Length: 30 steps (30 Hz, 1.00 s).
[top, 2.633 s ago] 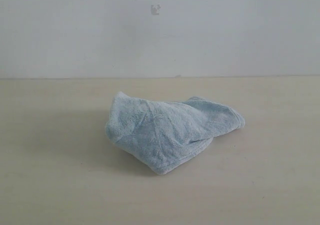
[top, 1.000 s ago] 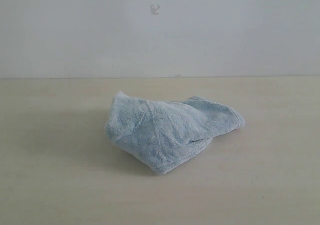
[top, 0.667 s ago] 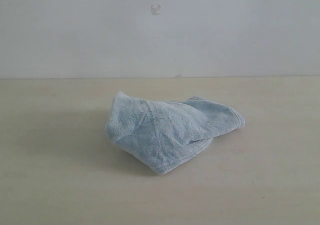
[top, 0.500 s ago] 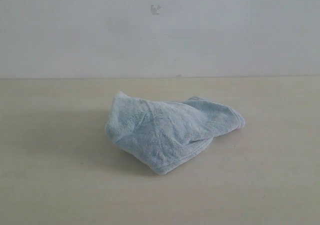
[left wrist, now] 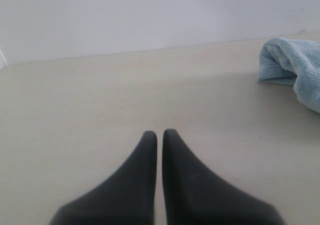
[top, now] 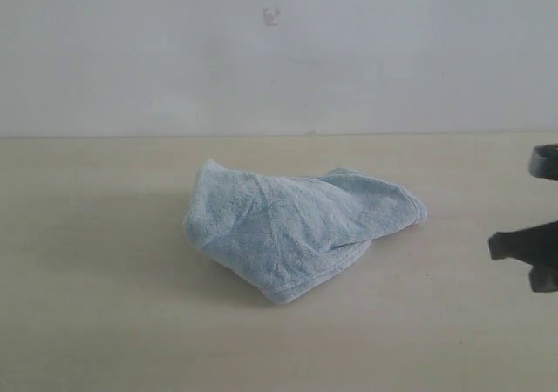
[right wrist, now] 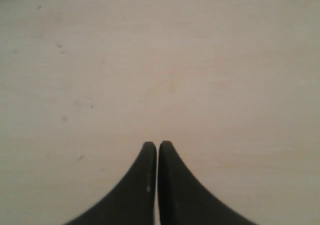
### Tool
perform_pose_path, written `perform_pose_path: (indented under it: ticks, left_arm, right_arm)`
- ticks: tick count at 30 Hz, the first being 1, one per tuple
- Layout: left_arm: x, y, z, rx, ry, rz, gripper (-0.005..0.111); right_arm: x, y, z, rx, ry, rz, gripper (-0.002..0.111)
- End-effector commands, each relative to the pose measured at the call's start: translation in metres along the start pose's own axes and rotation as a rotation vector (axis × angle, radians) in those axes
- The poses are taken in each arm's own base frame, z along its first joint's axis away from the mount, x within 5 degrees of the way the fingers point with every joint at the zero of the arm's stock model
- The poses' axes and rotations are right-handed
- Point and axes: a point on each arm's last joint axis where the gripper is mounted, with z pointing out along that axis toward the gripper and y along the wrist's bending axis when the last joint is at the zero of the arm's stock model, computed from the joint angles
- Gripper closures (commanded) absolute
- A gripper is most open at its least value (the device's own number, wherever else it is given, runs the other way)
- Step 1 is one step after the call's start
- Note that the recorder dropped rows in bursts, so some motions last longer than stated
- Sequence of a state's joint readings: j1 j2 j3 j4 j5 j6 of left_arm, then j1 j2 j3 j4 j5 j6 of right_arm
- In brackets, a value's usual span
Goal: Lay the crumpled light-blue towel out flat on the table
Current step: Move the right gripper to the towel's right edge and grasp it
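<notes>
The light-blue towel lies crumpled in a folded heap at the middle of the beige table. Its hem edge shows along the right lobe. A dark part of my right arm pokes in at the right edge of the exterior view, apart from the towel. My right gripper is shut, with only bare table beneath it. My left gripper is also shut and holds nothing. One end of the towel shows in the left wrist view, well away from the fingertips. The left arm is outside the exterior view.
A plain white wall rises behind the table's far edge. Bare tabletop surrounds the towel on all sides.
The right arm has come into the exterior view at the right edge, where nothing showed before. The towel has not moved.
</notes>
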State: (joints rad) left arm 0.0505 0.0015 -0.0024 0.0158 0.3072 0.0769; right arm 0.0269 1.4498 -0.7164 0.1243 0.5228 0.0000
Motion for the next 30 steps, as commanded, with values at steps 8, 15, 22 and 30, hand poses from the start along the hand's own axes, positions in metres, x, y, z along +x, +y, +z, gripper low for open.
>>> perform_pose_path:
  ticks: [8,15,22,30]
  left_arm:
    - [-0.001,0.000,0.000,0.004,-0.014,-0.007,0.103]
    - [-0.001,0.000,0.000,0.004,-0.014,-0.007,0.103]
    - [-0.001,0.000,0.000,0.004,-0.014,-0.007,0.103]
    - [-0.001,0.000,0.000,0.004,-0.014,-0.007,0.103]
  right_arm:
    - [-0.003,0.080,0.018,-0.372,0.129,-0.379,0.107]
    - [-0.040,0.094,0.057,-0.410,0.085,-0.293,0.107]
    - [-0.074,0.109,0.053,-0.482,0.026,-0.349,0.076]
    - [-0.102,0.093,0.062,-0.300,-0.220,-0.247,0.053]
